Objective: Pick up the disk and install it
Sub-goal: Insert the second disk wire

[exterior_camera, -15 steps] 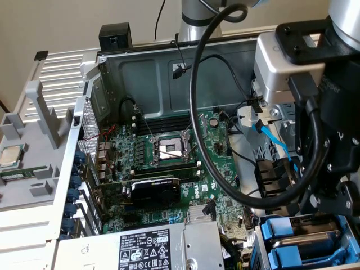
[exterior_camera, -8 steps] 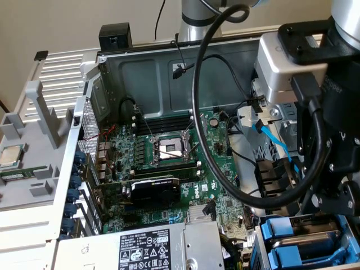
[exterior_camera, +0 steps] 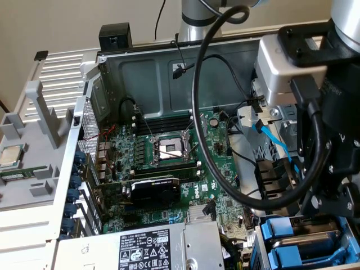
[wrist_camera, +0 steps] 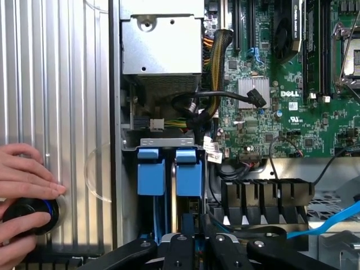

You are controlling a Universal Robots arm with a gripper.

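Two blue-fronted carriers stand side by side in the drive bay of the open computer case. The disk is the carrier in line with my gripper, and its metal body is hidden down in the bay. The other blue carrier sits right beside it. My gripper hangs directly over the disk's carrier, its dark fingers drawn close together on the carrier's end. In the exterior view the gripper is low at the exterior view's right, just above the blue carriers.
A grey power-supply box lies next to the bay, with cable bundles between them. The green motherboard fills the case floor. A thick black cable loops off the arm. A person's hand rests on a black knob.
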